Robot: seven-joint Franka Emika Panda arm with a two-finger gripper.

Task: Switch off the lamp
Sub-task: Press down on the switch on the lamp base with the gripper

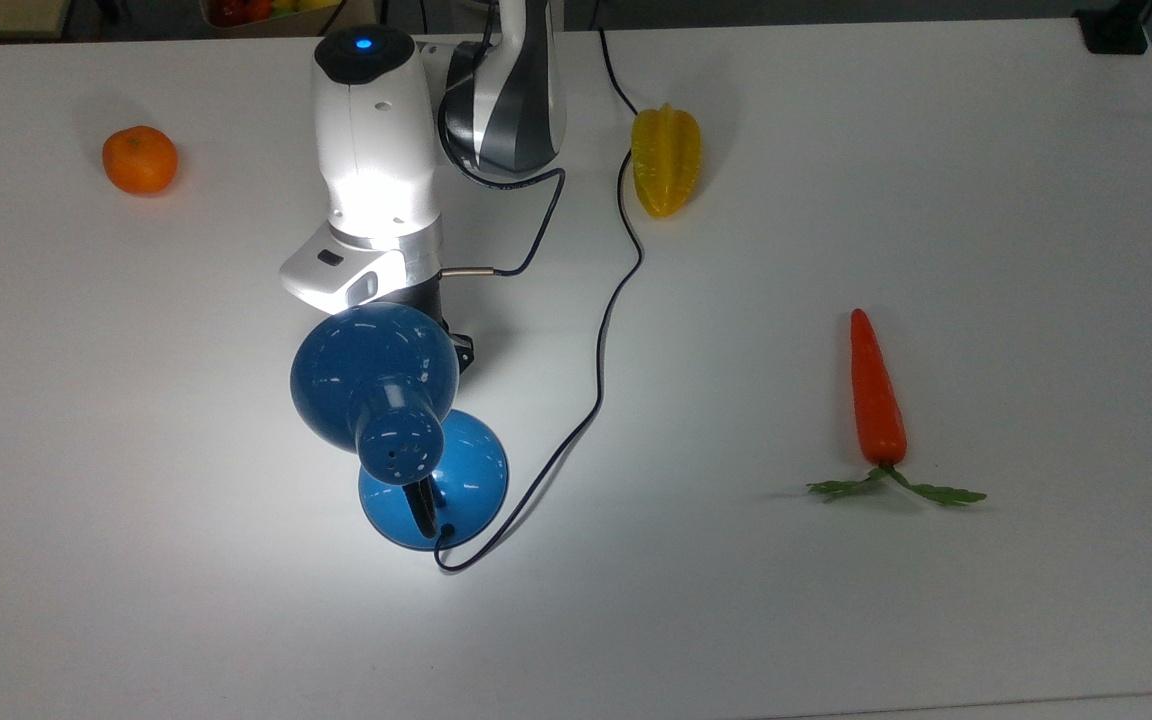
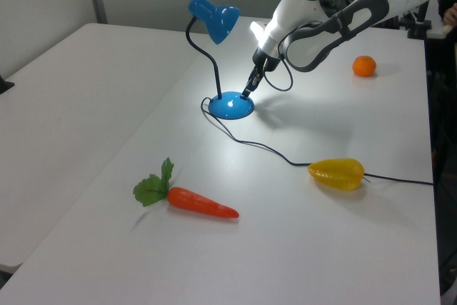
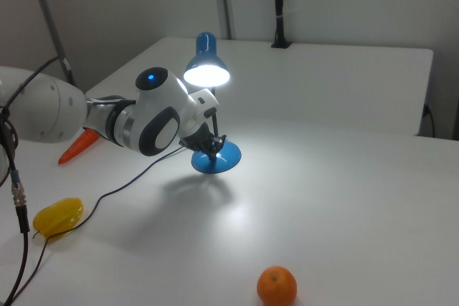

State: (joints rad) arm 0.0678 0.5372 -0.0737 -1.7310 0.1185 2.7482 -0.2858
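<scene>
1. The gripper [image 2: 248, 91] points down at the base's rim; I cannot tell whether it is open or closed.
2. In the left view, the base [image 2: 230, 106] lies at seven o'clock from the tips, nearly touching.
3. The lamp [image 1: 373, 376] stands mid-table, lit.

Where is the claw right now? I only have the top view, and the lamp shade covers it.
Observer: In the left view the claw sits at the edge of the lamp base, on the side facing the orange.
Operator: Is the bulb lit?
Observer: Yes. The right view looks up into the shade, and its inside glows bright white.
Operator: How does the arm come in?
Observer: In the left view it slopes down from the left view's right, passing beside the shade, not under it.
</scene>
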